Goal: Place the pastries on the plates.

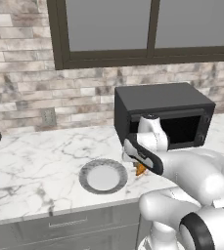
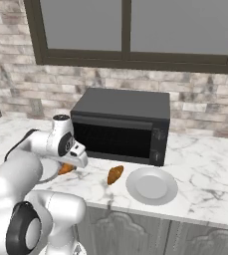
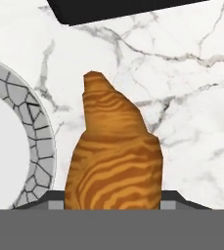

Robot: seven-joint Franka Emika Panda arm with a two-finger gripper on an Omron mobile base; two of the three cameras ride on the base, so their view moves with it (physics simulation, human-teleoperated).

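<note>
Your gripper [image 2: 68, 167] is clamped on a croissant [image 3: 114, 161] beside the left plate [image 1: 103, 176], with a second croissant [image 2: 115, 175] by the right plate [image 2: 152, 185].

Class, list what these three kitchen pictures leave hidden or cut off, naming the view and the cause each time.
- Gripper: hand view; cut off by the bottom edge.
- Same croissant: left base view; the arm covers most of it.
- Left plate: right base view; the arm hides most of it.
- Left plate: hand view; cut off by the left edge.
- Microwave: hand view; cut off by the top edge.
</note>
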